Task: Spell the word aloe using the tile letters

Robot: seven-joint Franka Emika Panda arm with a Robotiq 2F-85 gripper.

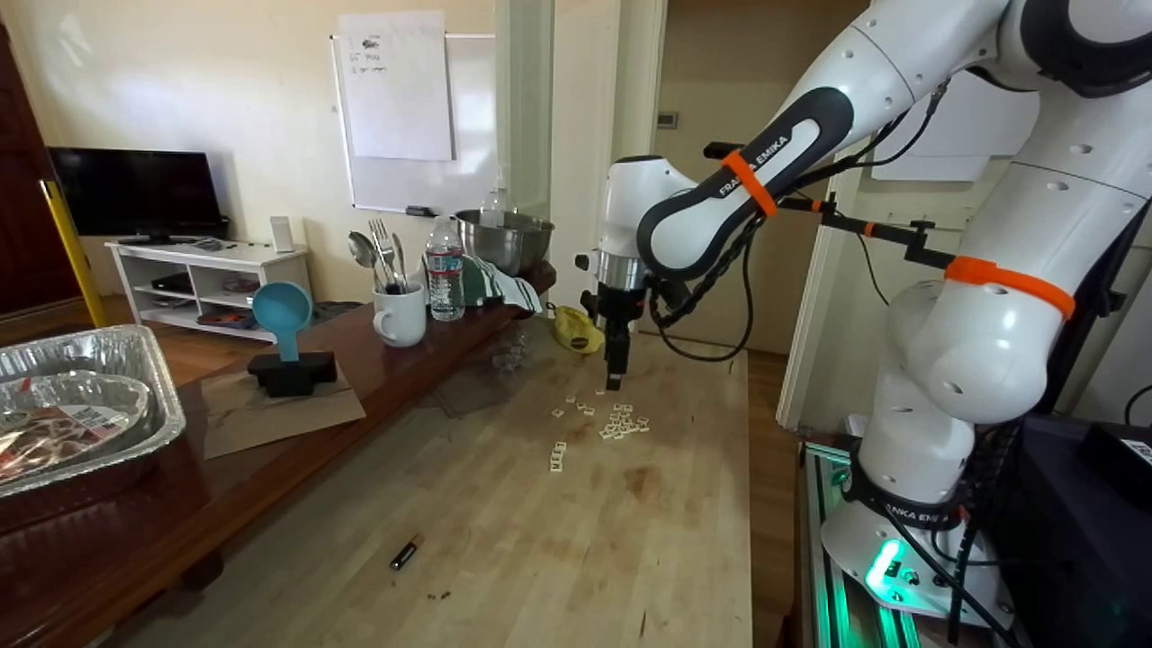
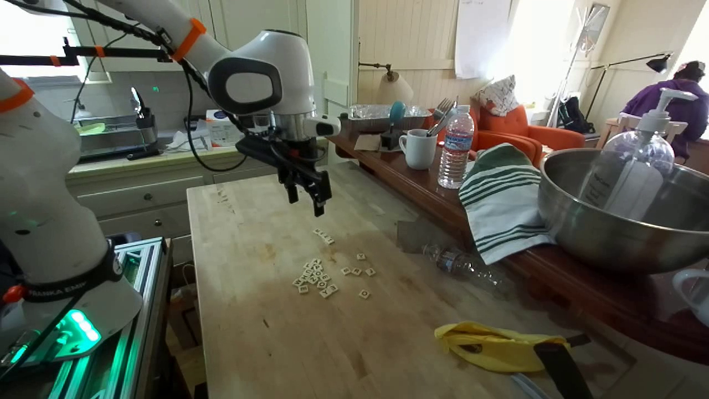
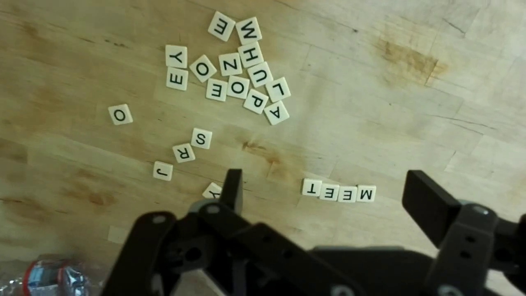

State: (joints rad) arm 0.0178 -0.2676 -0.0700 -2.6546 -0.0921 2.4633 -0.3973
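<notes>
Small pale letter tiles lie flat on the wooden table. In the wrist view a cluster holds A (image 3: 277,112), L (image 3: 277,89), O (image 3: 238,87) and E (image 3: 216,89) among others. Looser tiles O (image 3: 120,114), S (image 3: 201,138), R (image 3: 183,152) and J (image 3: 163,170) lie to the left; a Y tile (image 3: 211,191) is partly hidden by a finger. A row of tiles reads MEET upside down (image 3: 347,194). The cluster also shows in both exterior views (image 1: 621,423) (image 2: 314,274). My gripper (image 3: 326,183) is open and empty, above the table (image 2: 306,205).
A clear plastic bottle (image 3: 51,279) lies on the table, also in an exterior view (image 2: 460,263). A yellow pouch (image 2: 498,349) lies near the raised brown ledge, which bears a mug (image 2: 419,149), water bottle (image 2: 457,149) and steel bowl (image 2: 587,221). A battery (image 1: 405,552) lies on the table.
</notes>
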